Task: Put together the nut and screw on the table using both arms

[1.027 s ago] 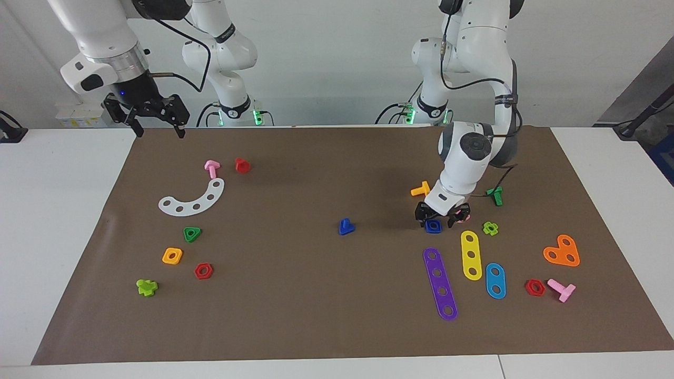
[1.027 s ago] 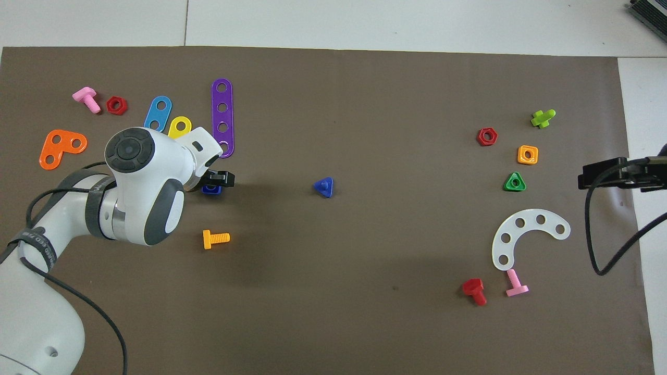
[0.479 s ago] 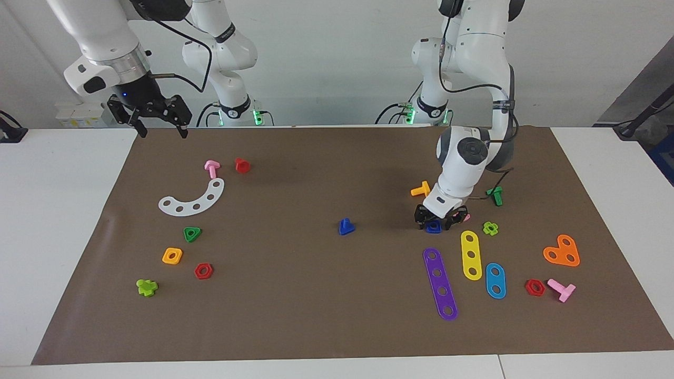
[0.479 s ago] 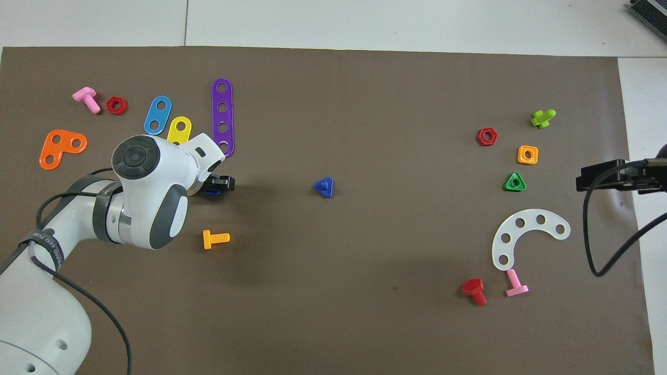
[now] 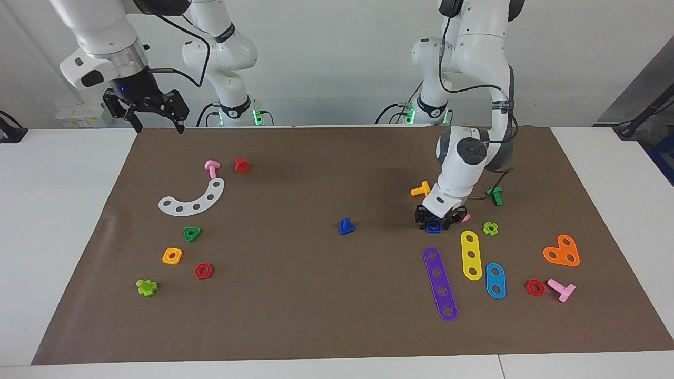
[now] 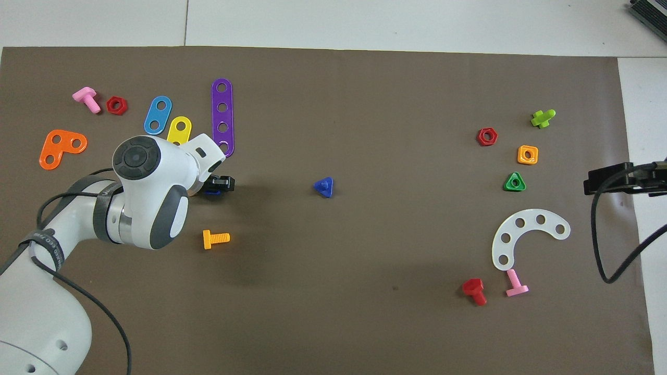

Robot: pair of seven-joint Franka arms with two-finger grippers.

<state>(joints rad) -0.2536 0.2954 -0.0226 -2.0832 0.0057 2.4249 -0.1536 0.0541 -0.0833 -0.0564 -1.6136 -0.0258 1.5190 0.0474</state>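
Closing on the blue nut [image 5: 433, 227] down on the mat, the left gripper [image 5: 434, 222] has its fingers narrowed round it, not lifted; the blue screw [image 5: 345, 227] lies untouched mid-mat, nearer the left gripper. The right gripper [image 5: 154, 119] waits, spread and empty, over the brown paper's side edge on the white tabletop [image 5: 58, 210]; a pale wall stands at the robots' end.

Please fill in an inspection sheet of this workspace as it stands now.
Surface: white table under a brown paper mat.
Job's things: blue nut on the mat between the left gripper's fingers; blue screw lying alone mid-mat.
Clutter: purple strip, yellow strip, orange screw, white curved plate and other small toy parts.
Grippers: left gripper down at the nut, still open round it; right gripper raised over the mat's edge, open, waiting.
Cables: black cable hanging from the right arm.
Surroundings: plain grey wall.
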